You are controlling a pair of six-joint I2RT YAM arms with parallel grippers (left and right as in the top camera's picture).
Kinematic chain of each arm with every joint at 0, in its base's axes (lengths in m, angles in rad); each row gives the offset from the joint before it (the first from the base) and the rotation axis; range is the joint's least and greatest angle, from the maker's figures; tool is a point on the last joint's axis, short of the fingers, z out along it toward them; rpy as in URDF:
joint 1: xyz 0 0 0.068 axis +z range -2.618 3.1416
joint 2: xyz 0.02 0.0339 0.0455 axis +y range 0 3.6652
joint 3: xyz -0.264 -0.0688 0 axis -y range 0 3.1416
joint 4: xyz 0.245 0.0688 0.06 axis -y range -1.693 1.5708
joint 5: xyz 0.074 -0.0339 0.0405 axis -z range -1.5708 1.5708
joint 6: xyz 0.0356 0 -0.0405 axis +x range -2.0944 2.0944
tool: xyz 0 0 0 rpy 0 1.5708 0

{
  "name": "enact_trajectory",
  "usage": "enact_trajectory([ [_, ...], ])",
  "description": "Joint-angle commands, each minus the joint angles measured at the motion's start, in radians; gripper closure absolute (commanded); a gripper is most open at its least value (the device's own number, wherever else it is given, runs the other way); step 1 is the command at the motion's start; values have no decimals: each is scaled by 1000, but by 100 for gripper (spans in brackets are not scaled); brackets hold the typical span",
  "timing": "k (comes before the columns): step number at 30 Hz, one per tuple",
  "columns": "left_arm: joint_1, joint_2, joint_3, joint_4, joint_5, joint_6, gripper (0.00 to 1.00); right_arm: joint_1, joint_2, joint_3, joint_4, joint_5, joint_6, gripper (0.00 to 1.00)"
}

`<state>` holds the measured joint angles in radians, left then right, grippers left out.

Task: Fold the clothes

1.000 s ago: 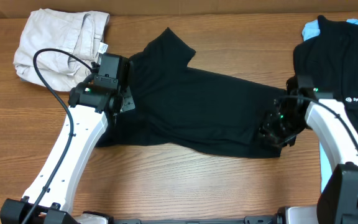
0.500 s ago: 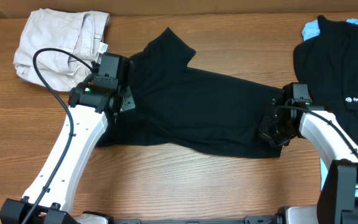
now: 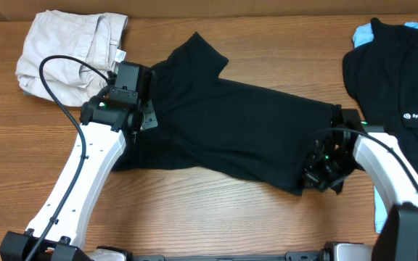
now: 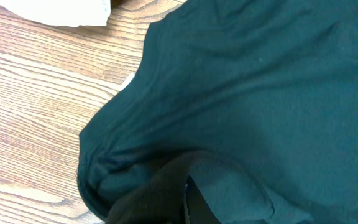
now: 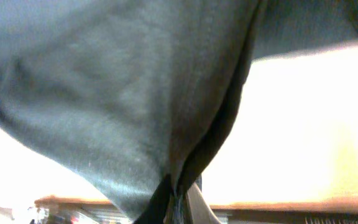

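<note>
Overhead, we see the black T-shirt (image 3: 223,123) spread across the middle of the table (image 3: 194,217). Our left gripper (image 3: 138,119) pinches bunched cloth at its left edge; our right gripper (image 3: 316,172) clamps its right hem. Beige trousers (image 3: 64,51) lie far left, a logo shirt (image 3: 405,80) far right.

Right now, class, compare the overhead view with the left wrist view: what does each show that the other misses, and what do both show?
Overhead only: the logo shirt, the light blue garment and the full outline of the black T-shirt. Left wrist only: the fine creases bunched at that T-shirt's edge, seen close up. Both: the black T-shirt, the wooden table, and pale fabric, likely the beige trousers.
</note>
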<state>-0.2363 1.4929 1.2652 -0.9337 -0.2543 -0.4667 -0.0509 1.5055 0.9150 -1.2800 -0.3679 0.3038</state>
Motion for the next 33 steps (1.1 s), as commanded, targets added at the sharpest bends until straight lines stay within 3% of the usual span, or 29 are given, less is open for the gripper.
enact_trajectory([
  [1, -5, 7, 20, 1, 4, 23, 96, -1, -68, 98, -82, -44, -129, 96],
  [11, -5, 7, 20, 8, 5, 23, 96, -1, 128, 154, 183, -40, -90, 96],
  [18, -5, 7, 20, 17, 5, 23, 96, -1, 280, 187, 396, -268, -82, 96],
  [22, -5, 7, 20, 19, 5, 22, 96, 2, 279, 238, 485, -373, -4, 96],
  [24, -5, 8, 20, 19, 5, 22, 96, 9, 279, 244, 600, -393, 100, 96],
  [29, -5, 12, 20, 26, 9, 22, 96, 51, 281, 244, 840, -124, 366, 96],
  [31, -5, 13, 20, 26, 11, 22, 96, 73, 281, 244, 873, -16, 407, 96],
  [32, -5, 13, 20, 26, 11, 22, 96, 85, 281, 244, 885, 23, 407, 92],
  [33, -5, 13, 20, 26, 11, 23, 96, 95, 281, 244, 888, 51, 407, 78],
])
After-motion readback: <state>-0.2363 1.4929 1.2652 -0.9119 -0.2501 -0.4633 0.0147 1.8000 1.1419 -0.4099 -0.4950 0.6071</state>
